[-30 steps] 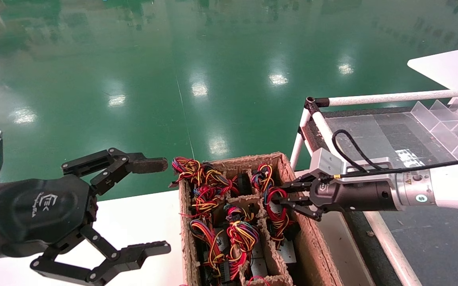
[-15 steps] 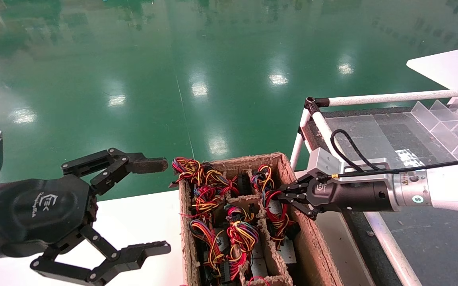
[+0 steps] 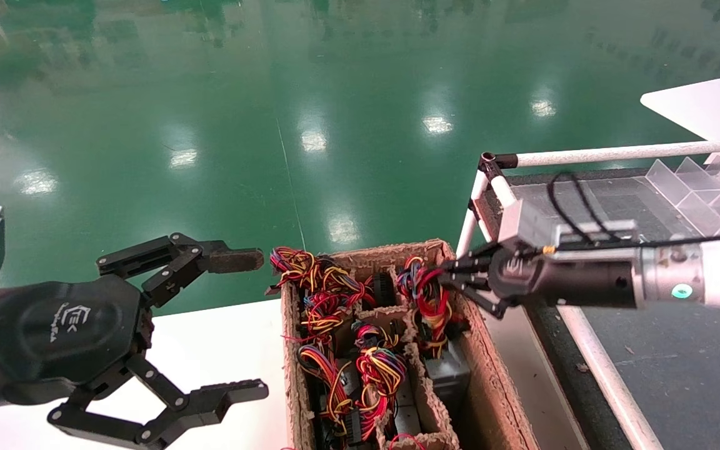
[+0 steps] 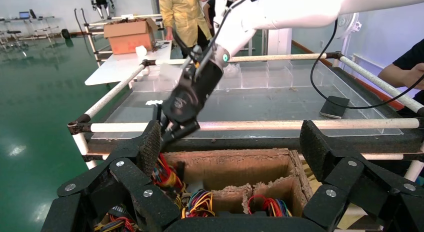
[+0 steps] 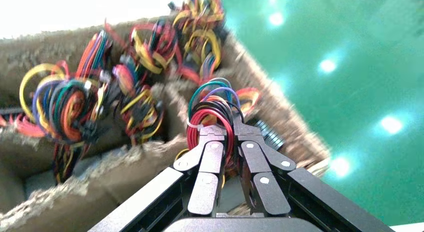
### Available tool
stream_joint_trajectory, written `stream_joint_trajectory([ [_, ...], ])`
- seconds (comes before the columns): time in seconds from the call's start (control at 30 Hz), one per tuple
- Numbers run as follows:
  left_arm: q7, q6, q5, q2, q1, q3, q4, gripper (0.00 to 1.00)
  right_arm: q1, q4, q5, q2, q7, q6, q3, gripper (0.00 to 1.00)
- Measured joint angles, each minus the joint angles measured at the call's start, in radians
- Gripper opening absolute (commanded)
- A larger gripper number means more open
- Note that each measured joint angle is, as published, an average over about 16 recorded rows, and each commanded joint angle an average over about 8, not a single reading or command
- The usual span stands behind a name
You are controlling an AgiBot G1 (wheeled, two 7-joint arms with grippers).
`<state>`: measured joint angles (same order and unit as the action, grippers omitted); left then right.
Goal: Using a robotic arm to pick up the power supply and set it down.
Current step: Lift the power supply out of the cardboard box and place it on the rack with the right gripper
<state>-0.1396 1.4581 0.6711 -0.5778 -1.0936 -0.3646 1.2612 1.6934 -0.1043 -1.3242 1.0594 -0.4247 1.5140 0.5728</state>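
A: What can't we make out from here?

B: The supply (image 3: 446, 375) itself is mostly hidden. From the head view we see a grey box low in the carton's (image 3: 497, 387) right-hand row, with its wire bundle (image 3: 427, 300) rising to the right gripper (image 3: 444, 281). Whether the box touches the carton floor, we cannot tell. The carton's near end is cut off by the edge of the picture.

A: And the right gripper's hold?

B: In the right wrist view its fingers (image 5: 210, 159) are pinched almost together on the red and black wires (image 5: 212, 117), near a white tie. It has the bundle, not the metal case.

A: The left gripper?

B: The left gripper (image 3: 241, 325) hangs over the white table (image 3: 210, 350) just left of the carton, fingers spread wide, holding nothing. Its wrist is cut off at the picture's edge.

A: How many do we count?

B: Two grippers. One carton with three rows of cells. Bundles: about five tangles show from the head, but they overlap, so we can't fix a number. One pipe-framed bench (image 3: 616, 153) on the right, with clear dividers (image 3: 704, 194) partly cut off.

A: Anything in the left wrist view?

B: Three people behind the bench, all cut off: one in yellow (image 4: 187, 15), one in dark clothes, one mostly by an arm (image 4: 405, 72).
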Motion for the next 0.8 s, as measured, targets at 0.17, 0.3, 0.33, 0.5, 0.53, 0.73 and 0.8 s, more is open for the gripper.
stream_joint_trajectory([
  [0.17, 0.000, 0.000, 0.000, 0.000, 0.000, 0.000, 0.000, 1.00, 0.037, -0.018, 0.026, -0.021, -0.002, 0.023, -0.018, 0.00],
  [0.3, 0.000, 0.000, 0.000, 0.000, 0.000, 0.000, 0.000, 1.00, 0.069, -0.036, 0.047, -0.040, 0.003, 0.038, -0.032, 0.00],
  [0.33, 0.000, 0.000, 0.000, 0.000, 0.000, 0.000, 0.000, 1.00, 0.077, -0.042, 0.052, -0.044, 0.006, 0.042, -0.035, 0.00],
  [0.5, 0.000, 0.000, 0.000, 0.000, 0.000, 0.000, 0.000, 1.00, 0.116, -0.072, 0.074, -0.066, 0.023, 0.053, -0.045, 0.00],
  [0.53, 0.000, 0.000, 0.000, 0.000, 0.000, 0.000, 0.000, 1.00, 0.123, -0.079, 0.077, -0.071, 0.027, 0.055, -0.047, 0.00],
  [0.73, 0.000, 0.000, 0.000, 0.000, 0.000, 0.000, 0.000, 1.00, 0.173, -0.120, 0.089, -0.103, 0.049, 0.053, -0.050, 0.00],
  [0.8, 0.000, 0.000, 0.000, 0.000, 0.000, 0.000, 0.000, 1.00, 0.191, -0.130, 0.089, -0.115, 0.056, 0.048, -0.049, 0.00],
])
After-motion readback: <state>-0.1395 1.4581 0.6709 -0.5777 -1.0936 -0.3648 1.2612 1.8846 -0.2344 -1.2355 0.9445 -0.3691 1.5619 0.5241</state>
